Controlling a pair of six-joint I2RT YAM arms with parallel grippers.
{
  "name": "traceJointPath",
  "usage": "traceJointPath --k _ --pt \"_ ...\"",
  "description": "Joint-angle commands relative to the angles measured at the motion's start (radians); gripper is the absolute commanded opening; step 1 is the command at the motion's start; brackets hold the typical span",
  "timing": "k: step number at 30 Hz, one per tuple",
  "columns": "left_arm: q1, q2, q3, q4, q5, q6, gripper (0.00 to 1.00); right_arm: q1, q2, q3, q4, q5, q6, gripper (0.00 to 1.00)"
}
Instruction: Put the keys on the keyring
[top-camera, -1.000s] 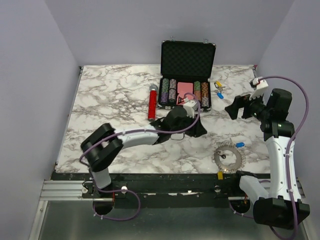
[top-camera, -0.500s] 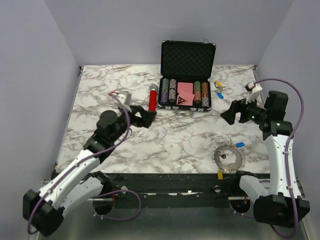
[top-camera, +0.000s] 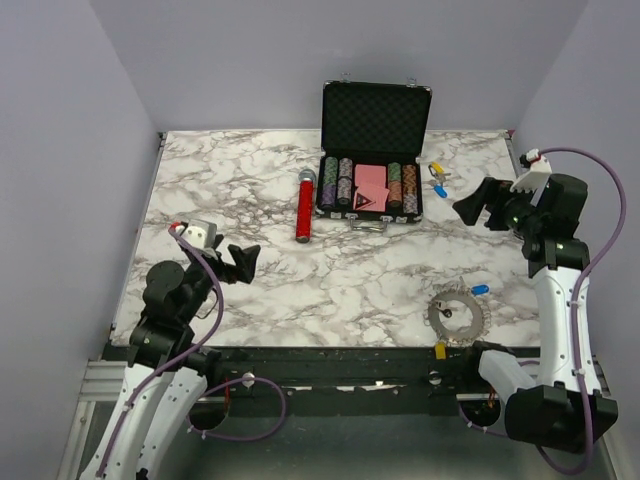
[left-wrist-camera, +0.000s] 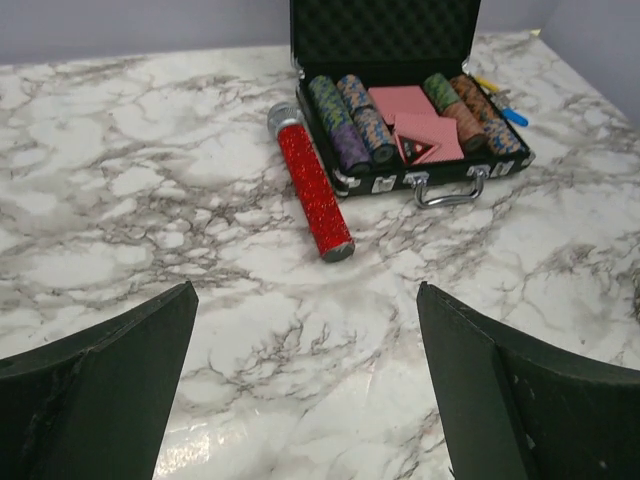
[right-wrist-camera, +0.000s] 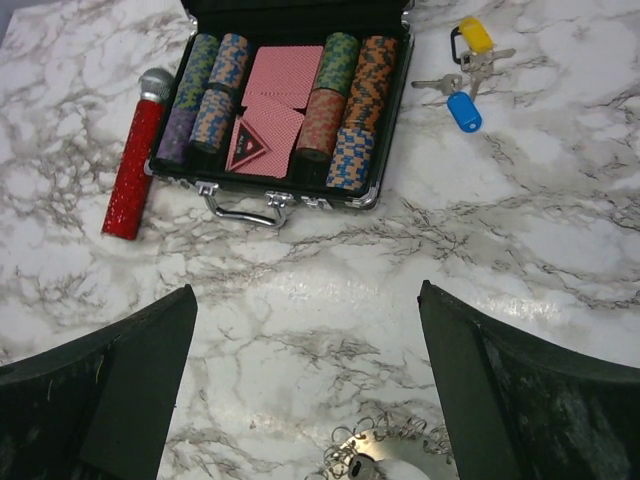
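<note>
1. Top external view: a large thin metal keyring, edged with small wire loops, lies at the near right of the white marbled surface, by the right arm's base.
2. Loose small silver keys with yellow and blue tags lie far right, just beside the open black poker-chip case. A separate small blue tag sits near the ring.
3. Between keys and ring hovers the right claw, fingers wide apart, empty. The left claw is likewise spread and empty, well apart at near left.
4. Step in hand, as judged: fetch the tagged keys with the right claw. Descend square over a plastic tag, pinch that rather than the flat blades, and lift clear before carrying ringward.
</note>
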Motion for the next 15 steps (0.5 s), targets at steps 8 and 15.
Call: traceJointPath --k 8,15 --pt "0.004 -0.062 -0.057 -0.04 -0.058 0.079 0.99 -0.018 -0.056 -0.069 0.14 0.058 0.149 1.0" --pt "0.004 -0.096 -0.061 -0.04 -0.074 0.085 0.99 -0.018 -0.089 -0.193 0.284 0.038 0.165 1.0"
